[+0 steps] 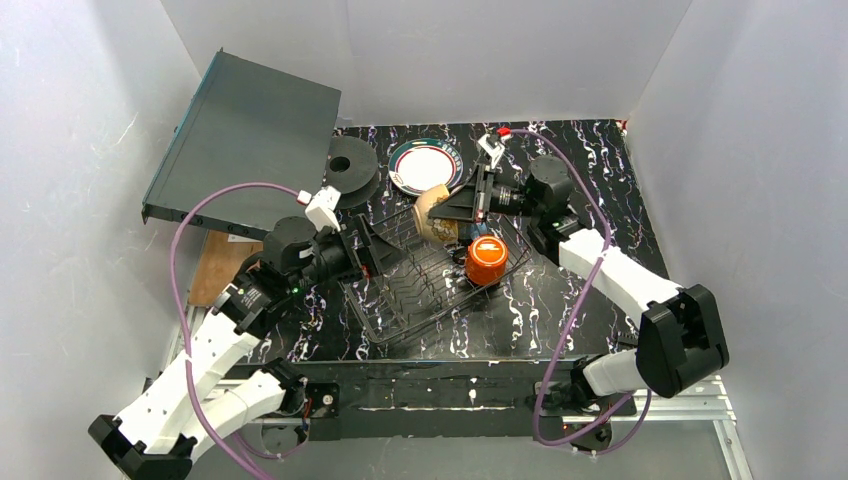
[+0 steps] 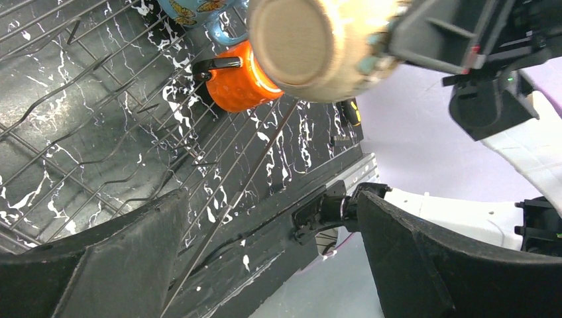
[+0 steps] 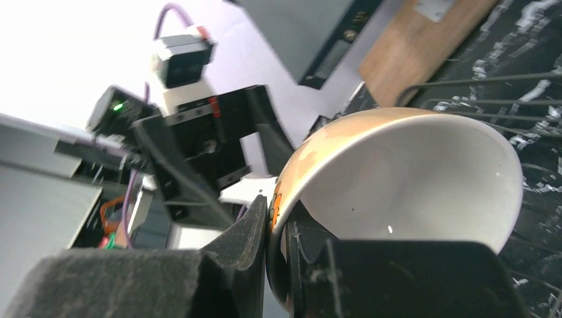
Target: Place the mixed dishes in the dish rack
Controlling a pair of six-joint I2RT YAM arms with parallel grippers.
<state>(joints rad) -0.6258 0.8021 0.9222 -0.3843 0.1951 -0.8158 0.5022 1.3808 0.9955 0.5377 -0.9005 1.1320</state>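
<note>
**Asker:** Where is the bowl, and what holds it?

**Describer:** The right gripper (image 3: 275,248) holds the cream ceramic bowl (image 1: 436,214) above the far side of the dark wire dish rack (image 1: 420,295). Its fingers (image 3: 242,245) pinch the rim, one outside and one inside. The bowl is tipped on edge with its foot towards the left, likely so it can slot between the upright tines.

**Asker:** And the other arm?

**Describer:** The left gripper (image 2: 272,199) hovers at the rack's left end, fingers spread and holding nothing. I judge it is keeping clear, or ready to steady the rack.

**Asker:** What else is loaded?

**Describer:** A small orange cup (image 1: 487,261) sits at the rack's right end, with a blue mug (image 2: 192,10) just beside it. A white plate with a green-and-red rim (image 1: 427,165) lies on the black marbled surface (image 1: 600,160) beyond the rack, not yet loaded.

**Asker:** Any writing?

**Describer:** None that can be read in any view.
</note>
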